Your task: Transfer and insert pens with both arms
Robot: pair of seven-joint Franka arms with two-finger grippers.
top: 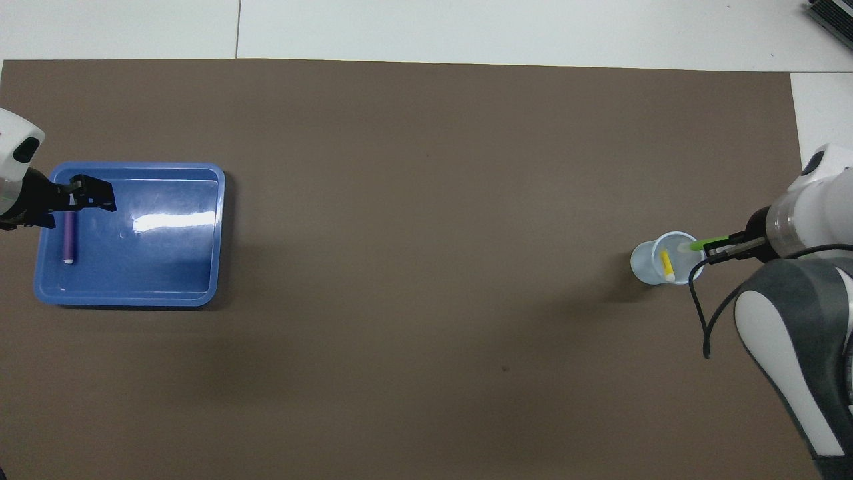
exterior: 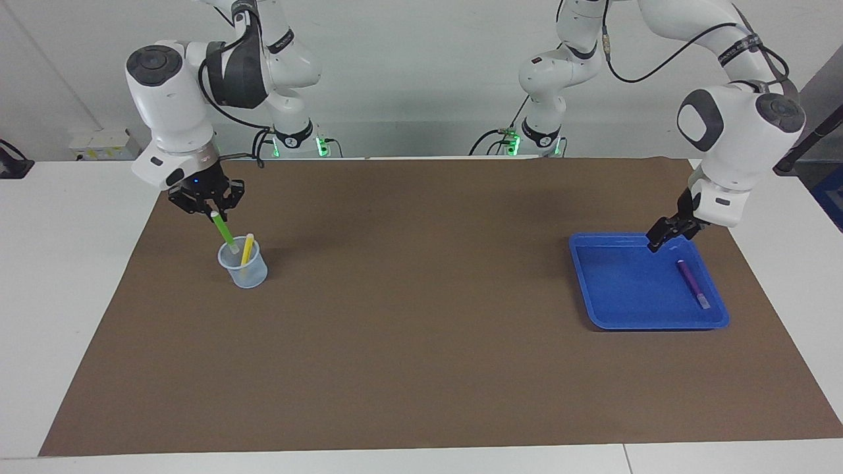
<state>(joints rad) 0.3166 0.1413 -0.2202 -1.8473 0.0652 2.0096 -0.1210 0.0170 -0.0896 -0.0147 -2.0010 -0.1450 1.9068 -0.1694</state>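
Observation:
My right gripper (exterior: pixel 212 212) (top: pixel 710 252) is shut on the upper end of the bright green pen (exterior: pixel 222 232) (top: pixel 700 244). The pen slants down, and its pale lower end sits inside the rim of a clear plastic cup (exterior: pixel 245 275) (top: pixel 643 263). A yellow pen (exterior: pixel 246 249) (top: pixel 666 264) leans inside that cup. Toward the left arm's end, a purple pen (exterior: pixel 693 283) (top: pixel 68 237) lies in a blue tray (exterior: pixel 625 289) (top: pixel 166 267). My left gripper (exterior: pixel 658 240) (top: pixel 83 193) hangs open over the tray, by the pen's purple end, holding nothing.
A brown mat (exterior: pixel 421 329) covers most of the white table. Two smaller arm bases with green lights (exterior: pixel 299 141) (exterior: pixel 537 141) stand at the robots' end. A small white box (exterior: pixel 99 145) sits off the mat toward the right arm's end.

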